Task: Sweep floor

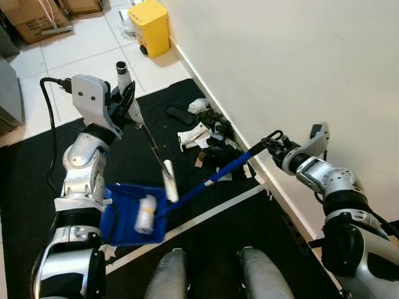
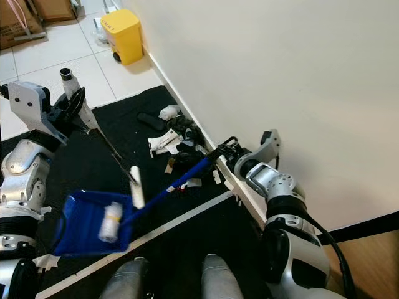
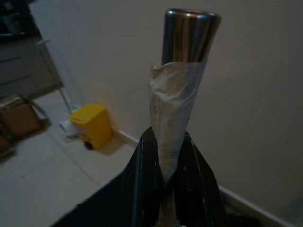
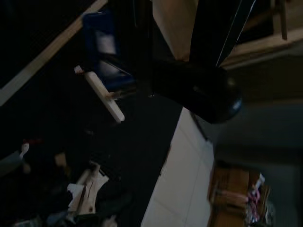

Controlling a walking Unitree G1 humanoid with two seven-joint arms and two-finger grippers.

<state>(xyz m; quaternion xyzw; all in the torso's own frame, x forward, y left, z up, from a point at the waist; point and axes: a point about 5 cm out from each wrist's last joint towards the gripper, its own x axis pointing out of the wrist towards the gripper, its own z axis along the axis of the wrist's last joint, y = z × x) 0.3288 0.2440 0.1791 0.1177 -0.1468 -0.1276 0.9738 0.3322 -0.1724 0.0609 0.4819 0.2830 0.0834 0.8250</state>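
Note:
My left gripper (image 1: 128, 99) is shut on the taped metal handle (image 3: 182, 75) of a thin broom, held high on my left. Its rod slants down to a small white brush head (image 1: 169, 180) that rests at the dustpan's edge. My right gripper (image 1: 273, 142), close to the wall, is shut on the black end of the long blue dustpan handle (image 1: 218, 174). The blue dustpan (image 1: 124, 215) lies on the black mat near my left side, with a white cylindrical object (image 1: 146, 213) inside it. A pile of litter (image 1: 206, 134) lies against the wall's base beyond the brush.
The white wall (image 1: 299, 68) runs along my right. A yellow bin (image 1: 153, 26) stands by it further on, and cardboard boxes (image 1: 37, 18) sit on the tiled floor at the far left. A white tape line (image 1: 212, 212) crosses the black mat (image 1: 37, 168).

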